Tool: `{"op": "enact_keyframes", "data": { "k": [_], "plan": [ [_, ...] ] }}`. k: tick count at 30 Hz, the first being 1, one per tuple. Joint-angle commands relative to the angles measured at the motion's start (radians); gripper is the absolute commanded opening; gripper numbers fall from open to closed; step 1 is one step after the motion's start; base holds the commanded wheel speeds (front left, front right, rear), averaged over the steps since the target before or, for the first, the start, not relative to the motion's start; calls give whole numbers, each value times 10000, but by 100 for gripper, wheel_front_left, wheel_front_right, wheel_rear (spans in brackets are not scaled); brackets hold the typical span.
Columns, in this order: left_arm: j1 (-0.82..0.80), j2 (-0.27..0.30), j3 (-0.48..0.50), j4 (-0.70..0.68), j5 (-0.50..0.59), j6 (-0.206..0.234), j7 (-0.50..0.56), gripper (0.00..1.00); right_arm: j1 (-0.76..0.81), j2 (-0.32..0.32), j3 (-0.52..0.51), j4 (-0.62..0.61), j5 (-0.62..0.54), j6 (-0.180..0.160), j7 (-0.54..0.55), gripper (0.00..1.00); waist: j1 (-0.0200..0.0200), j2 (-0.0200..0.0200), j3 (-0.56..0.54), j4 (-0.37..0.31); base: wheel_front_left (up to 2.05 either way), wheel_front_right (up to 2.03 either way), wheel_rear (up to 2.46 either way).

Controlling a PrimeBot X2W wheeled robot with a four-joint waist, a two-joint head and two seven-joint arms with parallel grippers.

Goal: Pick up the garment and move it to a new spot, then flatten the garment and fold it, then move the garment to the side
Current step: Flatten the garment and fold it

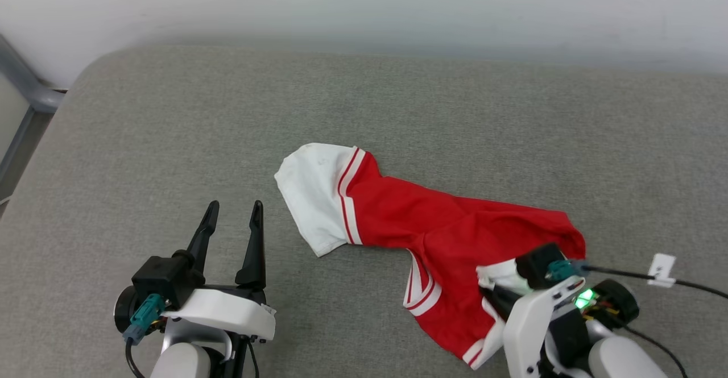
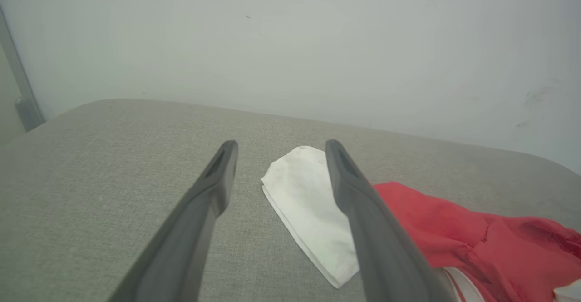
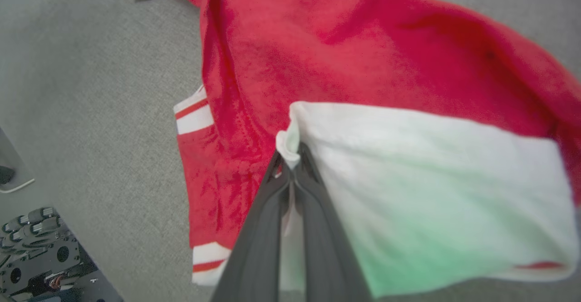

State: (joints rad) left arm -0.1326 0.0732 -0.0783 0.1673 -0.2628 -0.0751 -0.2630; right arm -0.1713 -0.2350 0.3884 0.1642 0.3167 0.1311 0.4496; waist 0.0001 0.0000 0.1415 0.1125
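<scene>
My right claw [image 3: 290,163] clamped on white sleeve [image 3: 408,202] of red soft-fabric jersey [image 1: 443,230]; left claw [image 1: 235,207] wide, empty, nearest opposite sleeve [image 1: 313,196].

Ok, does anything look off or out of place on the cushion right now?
The red jersey lies bunched and twisted on the grey cushion, not flat, with the right gripper shut on a white sleeve. Nothing looks torn or spilled.

Head: high, looking down. Left wrist: low, facing pale wall [image 2: 290,43]. Right wrist: tight over red-and-white jersey garment [image 3: 363,66]; all share it.
</scene>
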Motion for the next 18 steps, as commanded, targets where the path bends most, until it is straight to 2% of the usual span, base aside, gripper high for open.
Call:
{"op": "enact_keyframes", "data": {
  "k": [1, 4, 10, 18],
  "plan": [
    [-17, -41, 48, -32, 70, -27, -24, 100, -190, 40, -99, -109, -72, -7, -134, 0, -1, 0, -4, -95, 0, 0, 0],
    [-36, -53, 112, -22, 148, -93, -24, 100, -188, 159, -770, -489, -201, -7, -497, 0, -1, 0, -35, -308, 0, 0, 0],
    [-43, -78, 222, 20, 270, -180, -24, 100, 332, 727, -2974, -963, -651, -8, -991, 0, -1, 0, -82, -822, 0, 0, 0],
    [-90, -93, 251, 134, 407, -273, -25, 100, 1463, 1637, -6067, -64, -333, -8, -1425, 0, -1, 0, -109, -1167, 0, 0, 0]
  ]
}}
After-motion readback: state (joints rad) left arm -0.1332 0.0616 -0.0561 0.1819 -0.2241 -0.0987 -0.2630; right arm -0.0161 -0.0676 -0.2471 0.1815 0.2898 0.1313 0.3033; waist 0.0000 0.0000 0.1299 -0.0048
